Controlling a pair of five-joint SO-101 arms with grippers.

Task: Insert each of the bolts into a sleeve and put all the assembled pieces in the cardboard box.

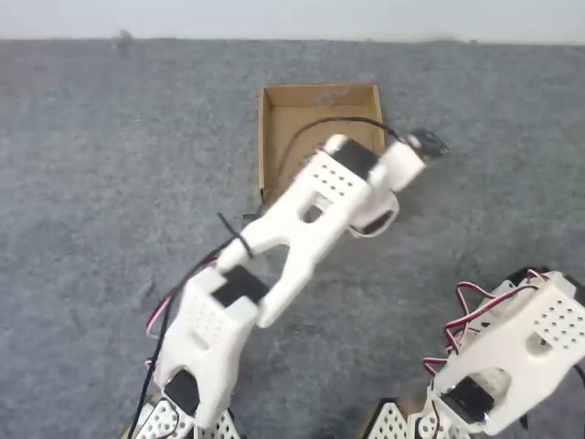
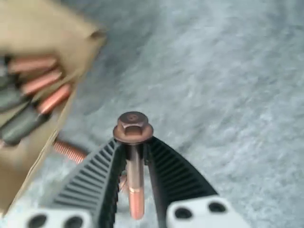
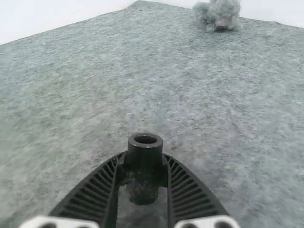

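Left claw (image 2: 134,142): clamped on a copper bolt (image 2: 133,128); the shaft runs between the ribbed fingers and the hex head stands out past the tips.
Left claw, place: above the grey surface (image 2: 228,71), just beside the cardboard box (image 2: 52,28).
Cardboard box: in the high view it sits at the far middle of the surface, its top open.
Assembled pieces (image 2: 28,90): several copper bolts in dark sleeves lie side by side inside the box.
Loose bolt (image 2: 69,151): lies on the surface just beside the box wall, its threaded end showing.
Right claw (image 3: 144,159): clamped on a black sleeve (image 3: 145,142) whose open bore points away from the claw, over bare surface.
Left arm (image 1: 302,229): stretches from the near edge to the box's near right corner.
Right arm (image 1: 521,347): folded at the near right, well apart from the box.
Grey fluff (image 3: 217,12): lies far off on the surface.
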